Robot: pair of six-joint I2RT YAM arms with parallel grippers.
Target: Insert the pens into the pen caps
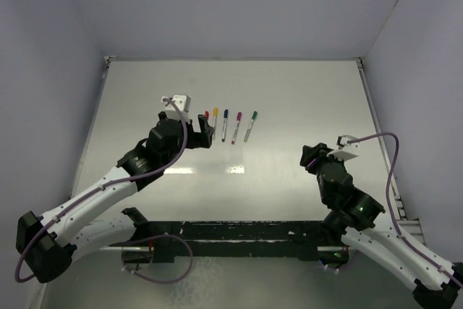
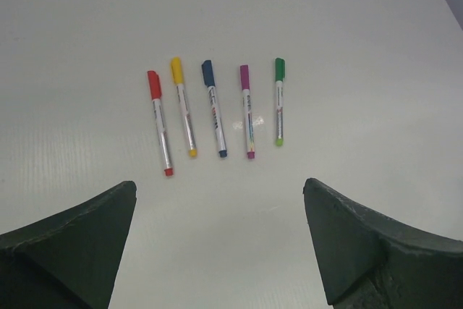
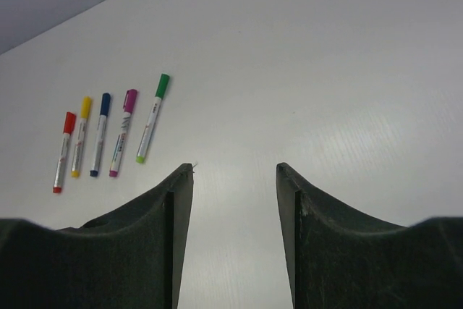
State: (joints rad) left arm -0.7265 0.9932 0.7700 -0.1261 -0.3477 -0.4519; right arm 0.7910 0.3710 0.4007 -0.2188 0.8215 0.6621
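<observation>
Five pens lay in a row on the worktop (image 1: 289,92), a little toward 12 o'clock from its middle. From 9 to 3 o'clock they were the red pen (image 2: 162,132), yellow pen (image 2: 186,117), blue pen (image 2: 216,119), purple pen (image 2: 249,121) and green pen (image 2: 279,110).

Each pen was seated in a cap at its 12 o'clock end: red cap (image 2: 154,85), yellow cap (image 2: 176,71), blue cap (image 2: 207,73), purple cap (image 2: 244,77), green cap (image 2: 279,69). A matching coloured tip showed at each 6 o'clock end. The pens lay roughly parallel, near one another but not touching.

The left fingers (image 2: 79,244) sat at 9 o'clock of the row, just beside the red pen, spread wide and holding nothing. The right fingers (image 3: 145,236) sat at 4 o'clock of the row, well apart from it, partway open and holding nothing. Both wrist views showed the whole row uncovered beyond the fingers.
</observation>
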